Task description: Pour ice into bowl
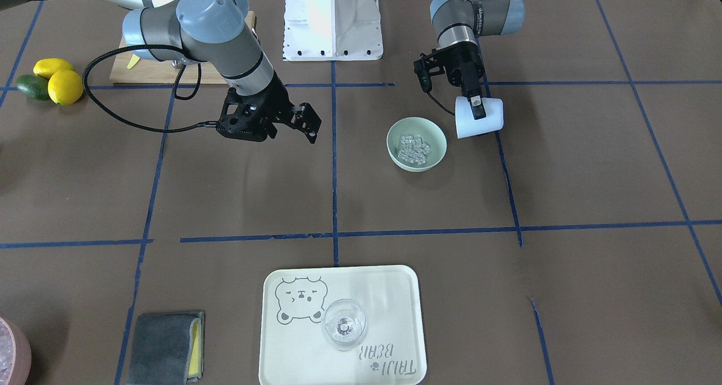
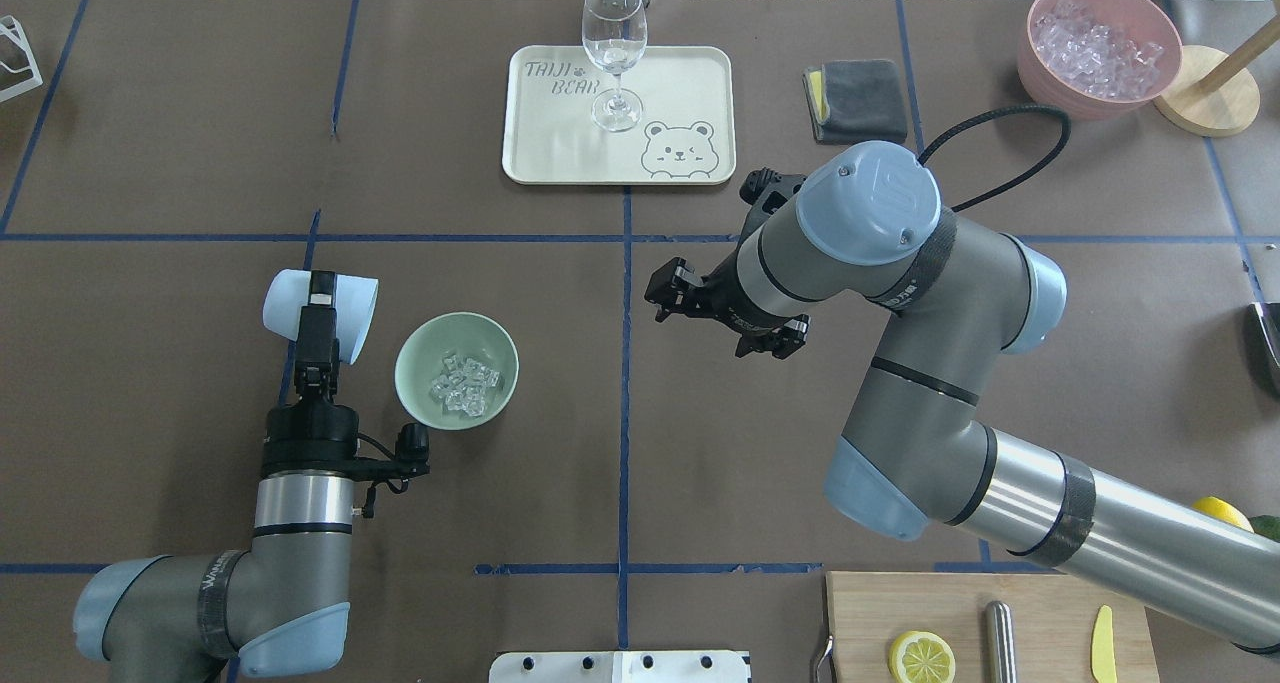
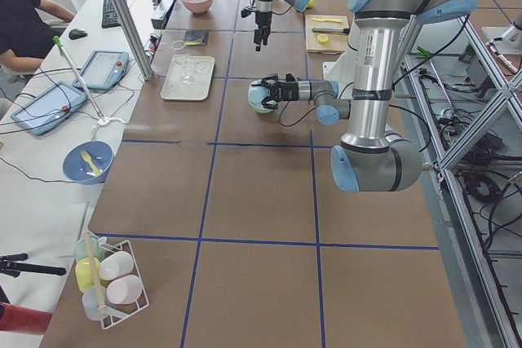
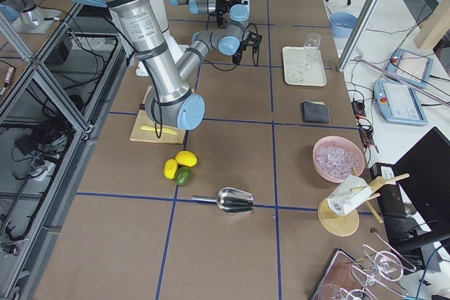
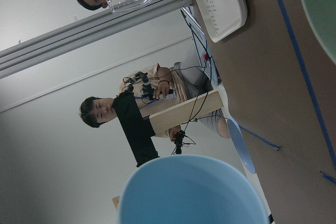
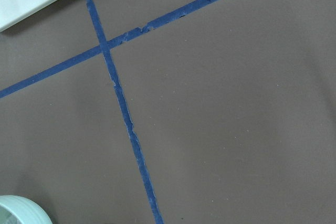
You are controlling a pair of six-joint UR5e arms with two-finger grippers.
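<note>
The pale mint-green bowl point(image 2: 412, 361) stands on the table left of centre, and it also shows in the front view point(image 1: 437, 134). Small clear ice cubes point(image 2: 463, 383) lie inside it point(image 1: 414, 148). My left gripper point(image 2: 320, 298) is shut on a light blue cup point(image 2: 350, 308), holding it tipped on its side just beside the bowl, its wider end toward the bowl. In the left wrist view the cup point(image 5: 191, 190) fills the bottom and the bowl's rim point(image 5: 320, 9) is at top right. My right gripper point(image 2: 672, 298) hangs open and empty over the table's middle.
A cream tray point(image 2: 690, 73) with a clear wine glass point(image 2: 613, 53) stands at the far side. A grey cloth point(image 2: 860, 98) and a pink container of ice point(image 2: 1100, 48) are far right. A cutting board point(image 2: 1000, 623) lies near right. Lemons point(image 1: 62, 83) lie beside it.
</note>
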